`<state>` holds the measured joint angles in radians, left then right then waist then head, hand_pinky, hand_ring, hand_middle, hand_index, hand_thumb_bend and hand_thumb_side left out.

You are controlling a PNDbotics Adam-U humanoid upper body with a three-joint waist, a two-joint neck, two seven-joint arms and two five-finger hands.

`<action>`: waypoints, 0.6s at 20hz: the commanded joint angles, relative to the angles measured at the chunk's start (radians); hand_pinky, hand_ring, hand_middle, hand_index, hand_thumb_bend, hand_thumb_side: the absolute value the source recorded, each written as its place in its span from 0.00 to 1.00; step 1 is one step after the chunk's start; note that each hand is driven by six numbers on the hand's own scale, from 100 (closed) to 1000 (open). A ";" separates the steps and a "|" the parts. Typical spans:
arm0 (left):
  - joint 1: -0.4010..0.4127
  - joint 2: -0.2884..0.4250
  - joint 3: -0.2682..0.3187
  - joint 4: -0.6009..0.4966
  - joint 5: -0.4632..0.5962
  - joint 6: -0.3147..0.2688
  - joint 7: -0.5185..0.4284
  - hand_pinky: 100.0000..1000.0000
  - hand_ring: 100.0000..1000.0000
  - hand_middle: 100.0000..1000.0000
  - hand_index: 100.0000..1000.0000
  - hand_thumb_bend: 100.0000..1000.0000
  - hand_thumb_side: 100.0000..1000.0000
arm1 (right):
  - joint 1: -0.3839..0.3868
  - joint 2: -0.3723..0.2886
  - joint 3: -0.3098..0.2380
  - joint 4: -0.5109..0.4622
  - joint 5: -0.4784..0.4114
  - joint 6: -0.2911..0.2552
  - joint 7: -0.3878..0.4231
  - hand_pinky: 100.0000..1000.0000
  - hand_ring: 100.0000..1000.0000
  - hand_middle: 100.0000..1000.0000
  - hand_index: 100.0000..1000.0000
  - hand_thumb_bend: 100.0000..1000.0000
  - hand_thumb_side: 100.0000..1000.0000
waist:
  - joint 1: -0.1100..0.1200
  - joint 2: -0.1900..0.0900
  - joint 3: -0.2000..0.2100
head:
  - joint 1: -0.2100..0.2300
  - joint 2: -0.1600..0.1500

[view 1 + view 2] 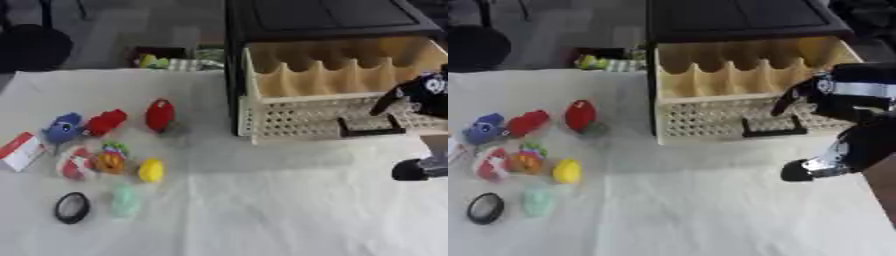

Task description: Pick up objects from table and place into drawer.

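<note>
I keep my right hand (833,125) just beside the open drawer (710,122) – fingers seem relaxed, holding nothing; toys (566,171) wait well left of it.

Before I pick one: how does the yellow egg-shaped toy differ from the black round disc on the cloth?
The yellow egg-shaped toy is bright, plump and rounded; the black round disc is dark, flat-looking, with a greyish centre. The toy lies nearer the open drawer; the disc lies nearer the table's front-left. The disc looks wider. Both rest untouched on the white cloth.
</note>
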<state>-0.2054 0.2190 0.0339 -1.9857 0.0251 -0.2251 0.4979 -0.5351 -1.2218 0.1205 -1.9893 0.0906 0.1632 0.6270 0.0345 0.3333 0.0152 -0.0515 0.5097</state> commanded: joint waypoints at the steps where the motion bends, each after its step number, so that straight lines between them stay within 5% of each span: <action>1: -0.006 0.015 0.009 -0.014 -0.004 -0.005 0.001 0.35 0.41 0.46 0.70 0.00 0.92 | -0.002 -0.025 -0.061 -0.011 -0.020 -0.018 -0.048 0.00 0.00 0.00 0.81 0.56 0.55 | -0.001 -0.018 -0.003 | 0.023 0.008; 7: -0.009 0.019 0.012 -0.014 -0.006 -0.010 0.006 0.35 0.41 0.46 0.70 0.00 0.91 | 0.003 0.045 -0.145 -0.011 -0.068 -0.042 -0.181 0.00 0.00 0.00 0.75 0.45 0.64 | 0.005 -0.018 -0.010 | 0.046 0.018; 12: -0.008 0.016 0.011 -0.014 -0.006 -0.010 0.006 0.35 0.41 0.46 0.70 0.00 0.91 | 0.021 0.078 -0.156 -0.011 -0.085 -0.031 -0.235 0.00 0.00 0.00 0.74 0.45 0.65 | 0.011 -0.017 -0.012 | 0.049 0.021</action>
<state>-0.2054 0.2190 0.0368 -1.9857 0.0203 -0.2313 0.5040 -0.5085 -1.1274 -0.0145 -1.9894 0.0150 0.1296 0.4066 0.0484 0.3333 0.0051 -0.0060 0.5260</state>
